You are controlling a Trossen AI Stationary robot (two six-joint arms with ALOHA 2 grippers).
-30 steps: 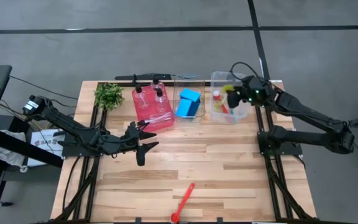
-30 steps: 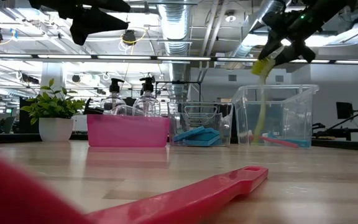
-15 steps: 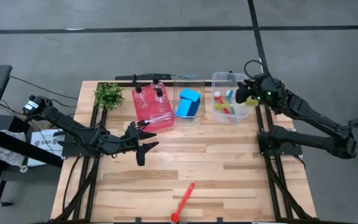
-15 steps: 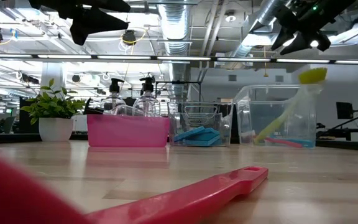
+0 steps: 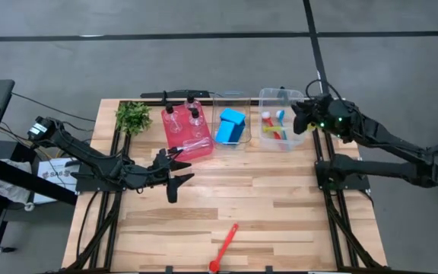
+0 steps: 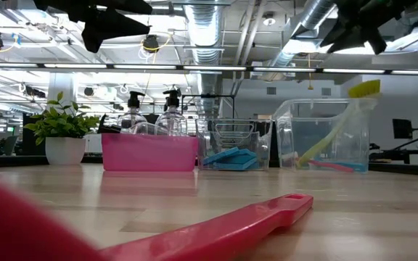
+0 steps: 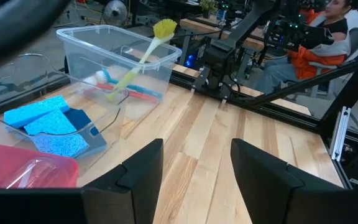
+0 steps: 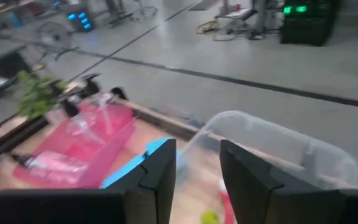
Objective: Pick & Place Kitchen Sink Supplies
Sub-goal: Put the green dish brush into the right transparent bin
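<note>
Brushes (image 5: 277, 125) lie binned at the far right; 1 red brush (image 5: 223, 246) remains near the table's front edge. Right gripper (image 8: 196, 168) hovers there empty, fingers apart; left gripper (image 7: 194, 165) waits parted.

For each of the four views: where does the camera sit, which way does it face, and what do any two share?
High: overhead, straight down; both arms, red brush.
Low: table height, level across; red brush handle near, arms overhead.
Left wrist: behind left end effector, facing the clear bin holding the yellow-green brush.
Right wrist: behind right end effector, facing the pink bin.
Shared: low also shows that yellow-green brush.
</note>
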